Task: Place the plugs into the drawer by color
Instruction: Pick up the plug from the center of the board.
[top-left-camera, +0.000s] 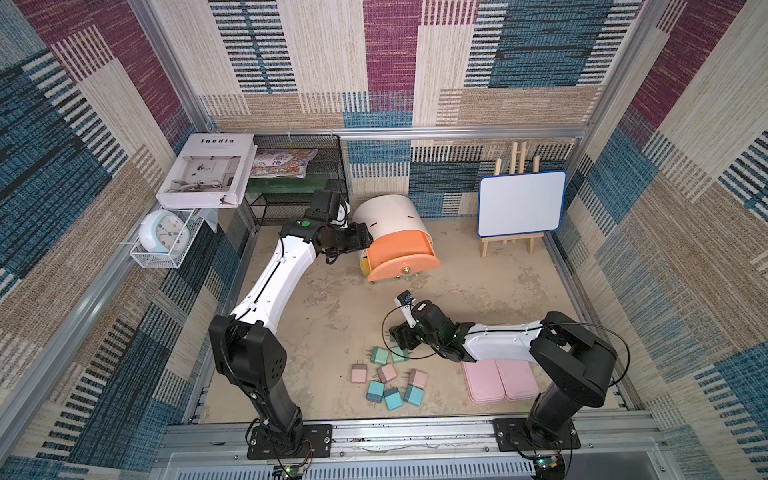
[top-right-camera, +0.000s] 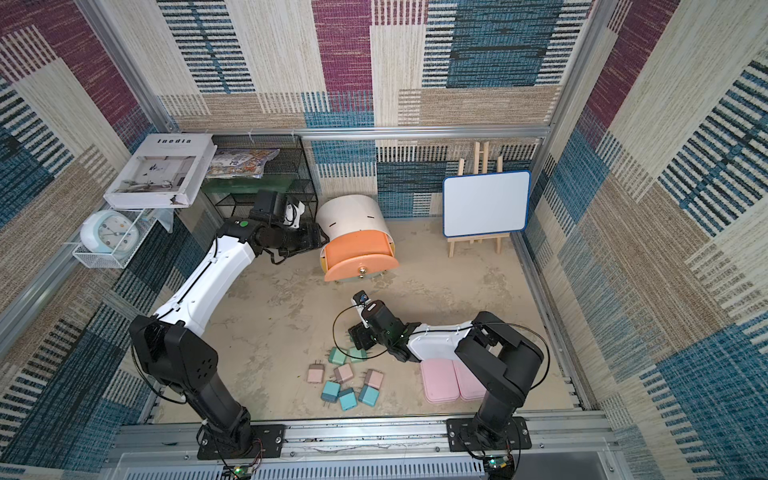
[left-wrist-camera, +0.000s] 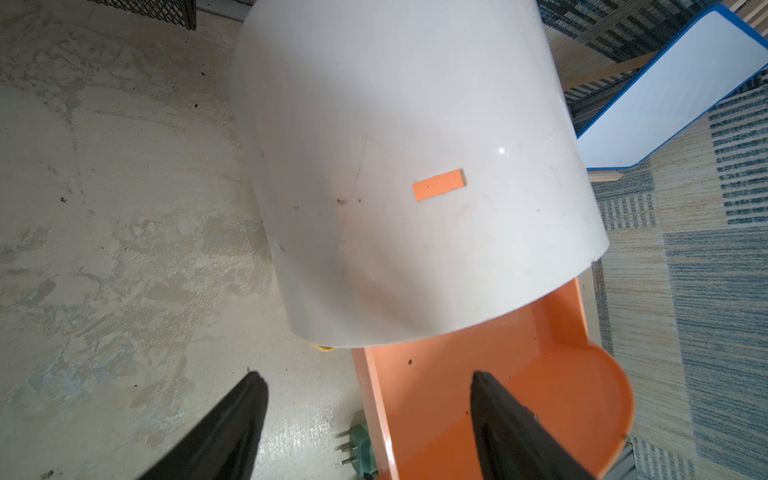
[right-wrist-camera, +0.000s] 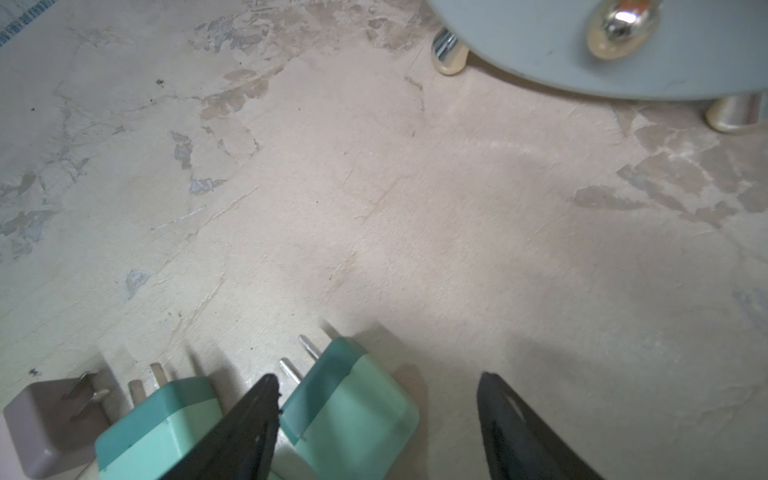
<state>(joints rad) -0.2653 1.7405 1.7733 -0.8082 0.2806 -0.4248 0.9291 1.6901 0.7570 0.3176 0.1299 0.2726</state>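
Plugs (top-left-camera: 387, 373): light, rigid, slick; we would pinch the flat sides of the green plug (right-wrist-camera: 349, 411), lower centre; right gripper (right-wrist-camera: 376, 376) spread astride it; left gripper (left-wrist-camera: 365, 373) spread, empty.

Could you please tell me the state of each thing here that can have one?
peach drawer: pulled out, no plug in its visible part.
left gripper: jaws open, holding nothing.
right gripper: jaws open around one green plug, not yet clamped.
stray green plug: lying outside the peach drawer.
pink plugs, blue plugs: loose, unsorted.
pink cases: shut, lying flat.
whiteboard: blank, upright.
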